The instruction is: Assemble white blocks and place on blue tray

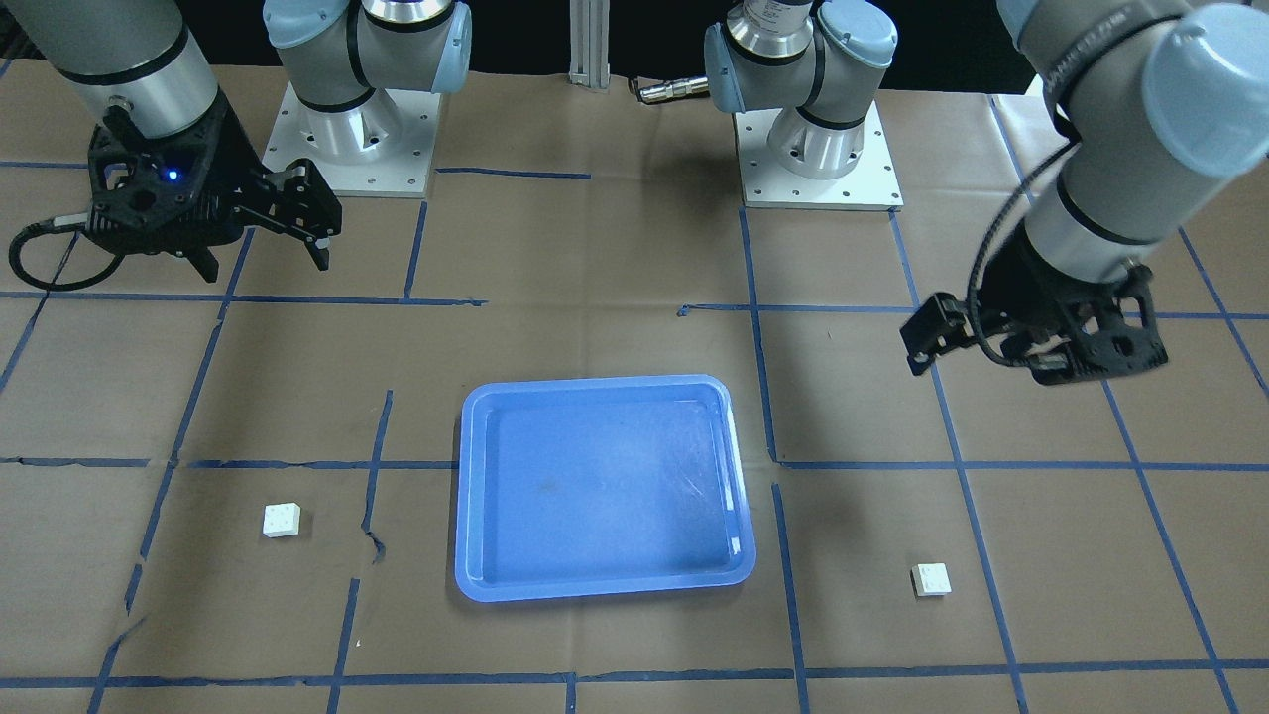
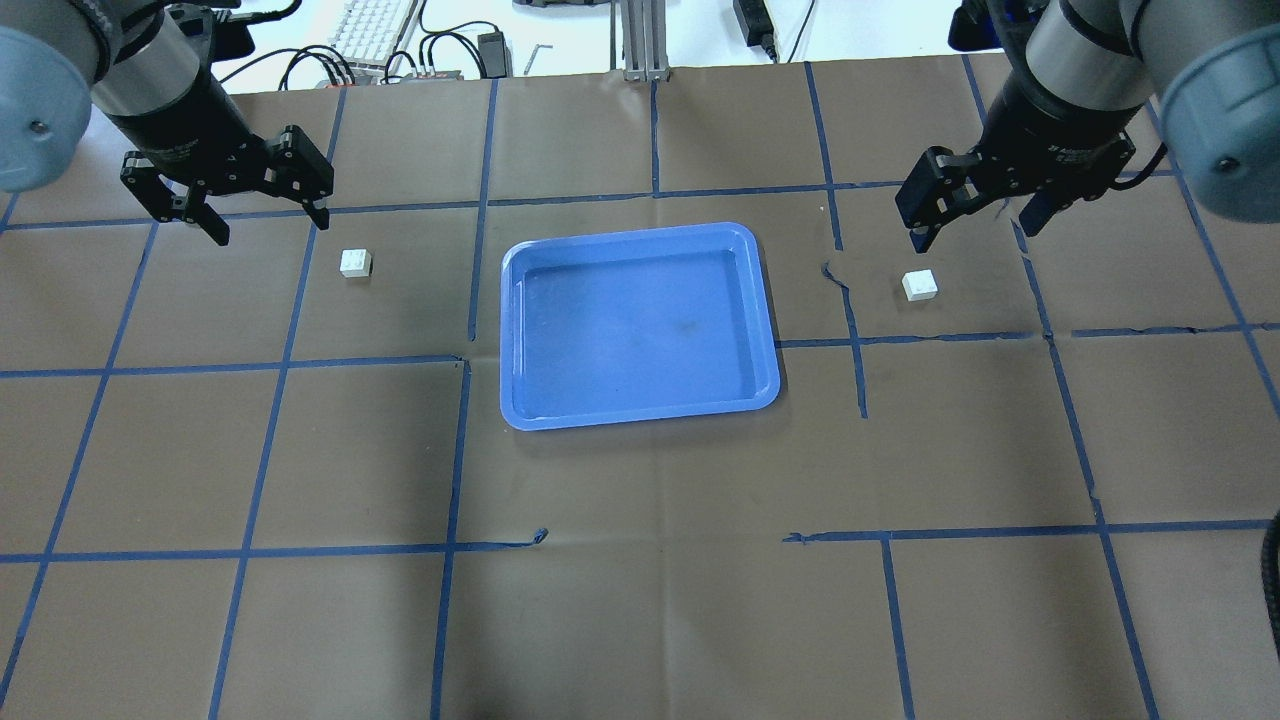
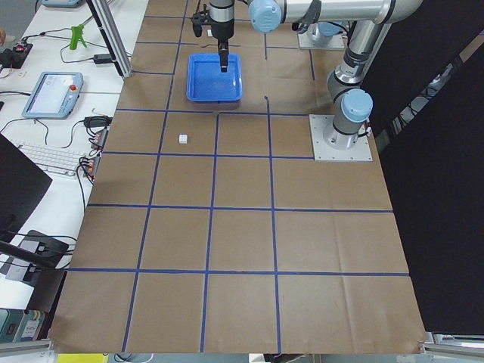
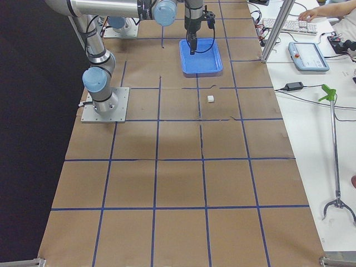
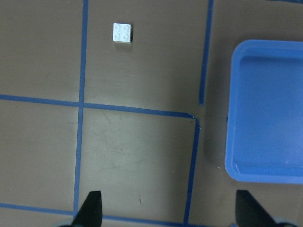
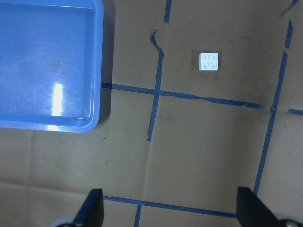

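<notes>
The blue tray (image 2: pixel 640 325) lies empty at the table's middle. One white block (image 2: pixel 355 263) lies on the brown paper left of it, studs up. The other white block (image 2: pixel 920 285) lies right of it. My left gripper (image 2: pixel 270 225) hangs open and empty above the table, behind and left of the left block. My right gripper (image 2: pixel 975 232) hangs open and empty just behind the right block. The left wrist view shows the left block (image 5: pixel 122 32) and the tray's corner (image 5: pixel 265 109). The right wrist view shows the right block (image 6: pixel 209 61) and the tray's rim (image 6: pixel 97 71).
Brown paper with a grid of blue tape (image 2: pixel 460 450) covers the table. Both arm bases (image 1: pixel 357 139) (image 1: pixel 818 149) stand on my side of the tray. A keyboard (image 2: pixel 375 25) and cables lie past the far edge. The tape is broken near the right block (image 2: pixel 835 275).
</notes>
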